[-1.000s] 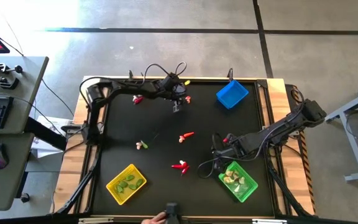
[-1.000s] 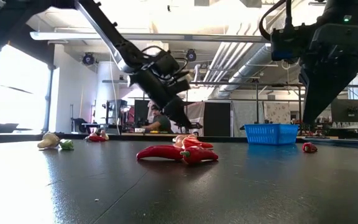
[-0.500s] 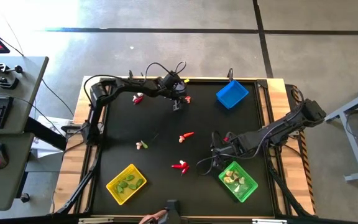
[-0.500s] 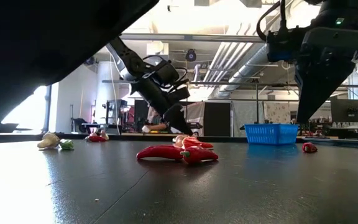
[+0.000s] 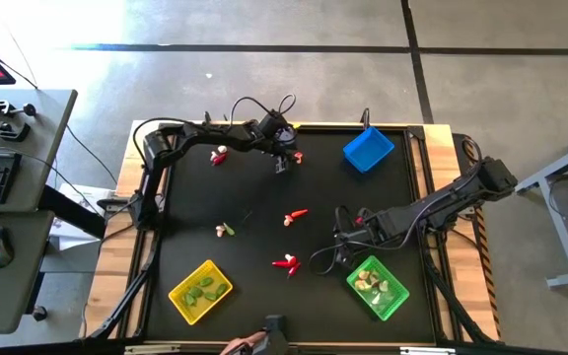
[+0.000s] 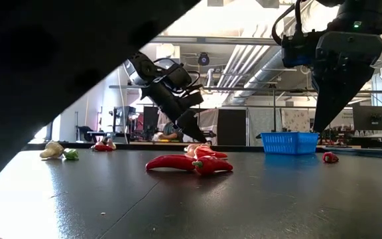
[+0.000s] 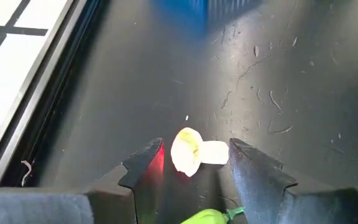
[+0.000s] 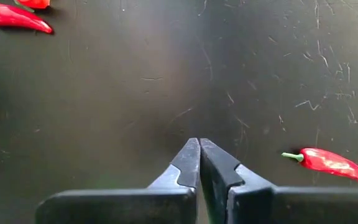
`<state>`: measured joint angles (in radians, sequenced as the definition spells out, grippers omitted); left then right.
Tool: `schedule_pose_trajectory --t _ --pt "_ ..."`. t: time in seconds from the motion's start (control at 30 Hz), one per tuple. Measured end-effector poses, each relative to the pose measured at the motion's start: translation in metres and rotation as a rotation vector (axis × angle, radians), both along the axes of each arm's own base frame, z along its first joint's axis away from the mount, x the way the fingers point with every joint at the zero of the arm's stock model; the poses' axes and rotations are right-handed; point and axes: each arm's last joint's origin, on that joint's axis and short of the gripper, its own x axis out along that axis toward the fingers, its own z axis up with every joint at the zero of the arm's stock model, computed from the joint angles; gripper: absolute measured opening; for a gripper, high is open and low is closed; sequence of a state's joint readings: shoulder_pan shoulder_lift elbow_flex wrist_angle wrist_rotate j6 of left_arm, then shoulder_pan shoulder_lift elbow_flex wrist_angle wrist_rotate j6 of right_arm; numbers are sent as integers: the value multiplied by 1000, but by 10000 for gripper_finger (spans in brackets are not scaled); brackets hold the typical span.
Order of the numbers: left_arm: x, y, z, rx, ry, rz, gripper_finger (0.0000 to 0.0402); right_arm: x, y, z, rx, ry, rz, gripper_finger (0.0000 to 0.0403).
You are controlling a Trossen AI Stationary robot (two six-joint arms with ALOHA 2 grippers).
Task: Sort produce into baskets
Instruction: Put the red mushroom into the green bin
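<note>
black matte table top (image 5: 254, 247) carries everything. a small whitish-yellow toy bulb (image 7: 194, 152) lies at its 12 o'clock edge between the spread fingers of the left gripper (image 7: 194, 163), untouched. thin red toy chilies (image 5: 287, 263) lie near the centre. at 5 o'clock the right gripper (image 8: 199, 155), fingers pressed together and holding nothing, hovers beside the bright green plastic basket (image 5: 394, 301); the yellow basket (image 5: 181, 301) sits at 7 o'clock, the blue basket (image 5: 368, 150) at 1 o'clock. no writing is readable.

Left hand (image 7: 194, 163) spread wide, low; right hand (image 8: 199, 163) closed, higher.
</note>
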<state>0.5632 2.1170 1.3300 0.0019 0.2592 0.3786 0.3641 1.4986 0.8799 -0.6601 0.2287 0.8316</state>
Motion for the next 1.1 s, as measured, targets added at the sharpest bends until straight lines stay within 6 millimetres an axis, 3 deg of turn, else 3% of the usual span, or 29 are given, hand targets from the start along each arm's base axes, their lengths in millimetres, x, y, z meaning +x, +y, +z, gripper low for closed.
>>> schedule_pose_trajectory --t 0.27,0.6,1.1 --pt "0 0 -1 -1 4 0 147 0 0 0 9 -3 -19 0" --pt "-3 2 0 -4 14 0 13 0 2 0 60 11 -25 0" --pt "1 7 21 54 154 -99 7 0 2 0 69 16 -21 0"
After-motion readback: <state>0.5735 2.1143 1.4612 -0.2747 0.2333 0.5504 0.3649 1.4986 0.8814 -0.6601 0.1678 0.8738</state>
